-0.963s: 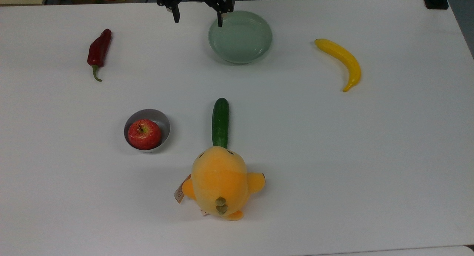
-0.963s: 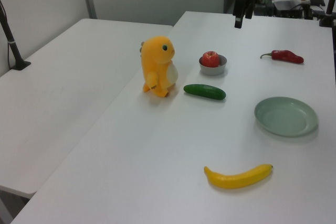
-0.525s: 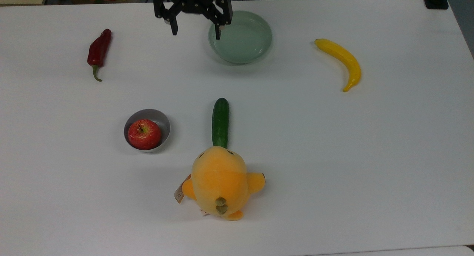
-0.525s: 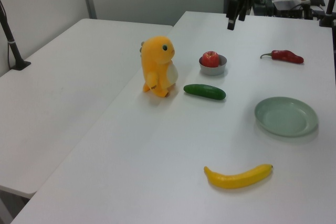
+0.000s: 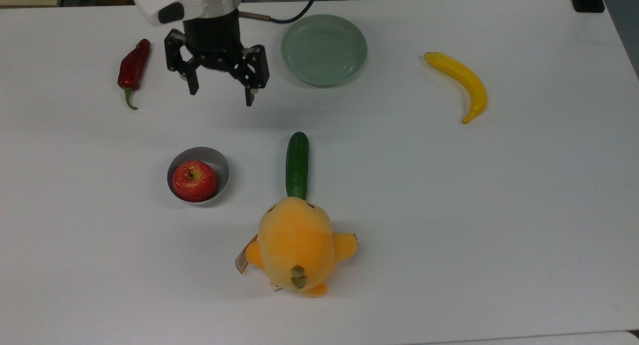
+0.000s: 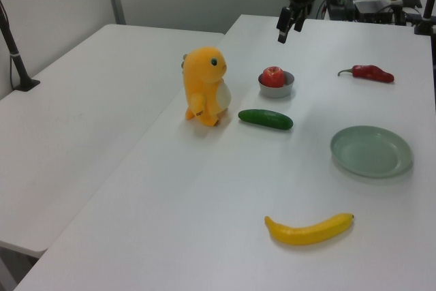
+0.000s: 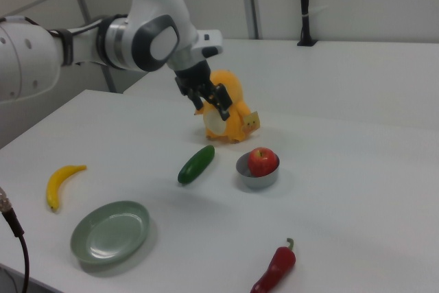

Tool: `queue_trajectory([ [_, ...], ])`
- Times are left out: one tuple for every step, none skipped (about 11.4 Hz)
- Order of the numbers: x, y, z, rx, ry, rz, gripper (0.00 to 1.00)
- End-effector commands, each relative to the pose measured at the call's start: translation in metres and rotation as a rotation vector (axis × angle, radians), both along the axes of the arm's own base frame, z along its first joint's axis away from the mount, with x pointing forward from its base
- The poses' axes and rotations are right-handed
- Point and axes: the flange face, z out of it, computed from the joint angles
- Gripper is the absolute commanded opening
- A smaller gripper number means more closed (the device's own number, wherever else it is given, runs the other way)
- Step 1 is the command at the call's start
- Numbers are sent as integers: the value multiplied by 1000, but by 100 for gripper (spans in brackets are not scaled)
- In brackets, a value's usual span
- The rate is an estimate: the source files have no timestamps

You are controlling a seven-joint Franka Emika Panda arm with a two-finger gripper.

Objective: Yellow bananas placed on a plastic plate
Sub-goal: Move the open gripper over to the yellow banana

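Since a second ago your black two-finger gripper (image 5: 221, 98) has swung out from the far edge of the white table (image 5: 449, 235), leaving the round pale mint-green plastic plate (image 5: 324, 49) and drifting toward the top view's left. Now it hangs in the air between the plate and the dark red chili pepper (image 5: 133, 68), fingers spread wide, nothing held.

Thing is, the long curved glossy yellow banana (image 5: 460, 83) sits off at about 3 o'clock from the gripper in the top view, well apart, with the plate in between. So I'd say you're heading the wrong way, or just clearing the arm before the reach. The banana lies bare on the table, not touching anything, its long axis running roughly 11 to 5 o'clock in the top view, pointed tip at the 5 end. You'll probably want the fingers turned to close across that axis near the middle.

The straight dark green cucumber (image 5: 297, 165), the red apple (image 5: 194, 180) in the small grey bowl (image 5: 219, 165) and the orange plush toy (image 5: 297, 245) are all nearer the camera side, out of the path.
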Motion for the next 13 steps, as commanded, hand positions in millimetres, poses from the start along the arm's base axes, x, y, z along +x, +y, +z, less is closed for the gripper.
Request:
queue_trajectory([
  [18,-16,-28,-56,-9,4,100],
  [22,-19,-39,-68,-4,5,100],
  [27,-23,-48,-78,-12,6,100],
  [30,-26,-57,-91,-12,10,100],
  [31,-25,-61,-92,-7,12,100],
  [31,-24,-62,-92,-4,7,100],
  [31,-23,-62,-94,-6,-5,100],
  [31,-21,-62,-101,-8,-13,100],
  [31,-19,-63,-102,-8,-16,100],
  [31,-17,-63,-101,-6,-13,100],
  [31,-13,-64,-98,-5,-9,100],
  [31,4,-64,-95,-6,5,100],
  [30,21,-63,-85,-10,-5,100],
])
